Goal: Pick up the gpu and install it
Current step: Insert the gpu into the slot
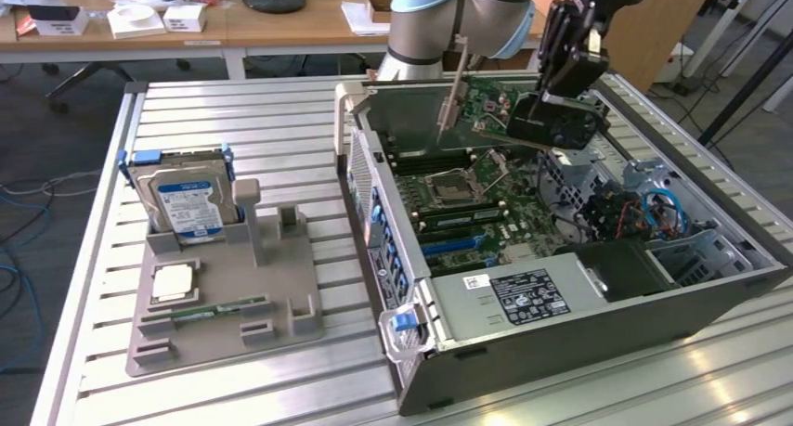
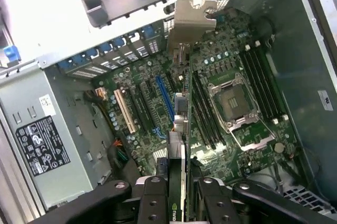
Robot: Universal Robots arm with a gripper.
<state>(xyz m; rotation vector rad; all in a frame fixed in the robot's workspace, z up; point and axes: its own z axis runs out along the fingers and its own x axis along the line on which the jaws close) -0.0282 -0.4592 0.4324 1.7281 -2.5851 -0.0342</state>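
Observation:
The gpu (image 1: pixel 486 103), a thin circuit card with a pale metal bracket at one end, hangs tilted above the open computer case (image 1: pixel 582 347). My gripper (image 1: pixel 530 120) is shut on the card's end away from the bracket. In the wrist view the gpu (image 2: pixel 180 129) is seen edge-on between my black fingers (image 2: pixel 152 195), its bracket (image 2: pixel 192 19) pointing toward the case's slotted rear wall. Below it lies the green motherboard (image 2: pixel 231 66) with a blue expansion slot (image 2: pixel 164 98) just beside the card's line. The card is still apart from the board.
A grey fixture (image 1: pixel 223 296) at the exterior view's left holds a silver hard drive (image 1: pixel 186 199), a processor chip (image 1: pixel 174 282) and a memory stick (image 1: pixel 214 309). The power supply (image 1: pixel 514 296) and cable bundle (image 1: pixel 632 213) sit inside the case.

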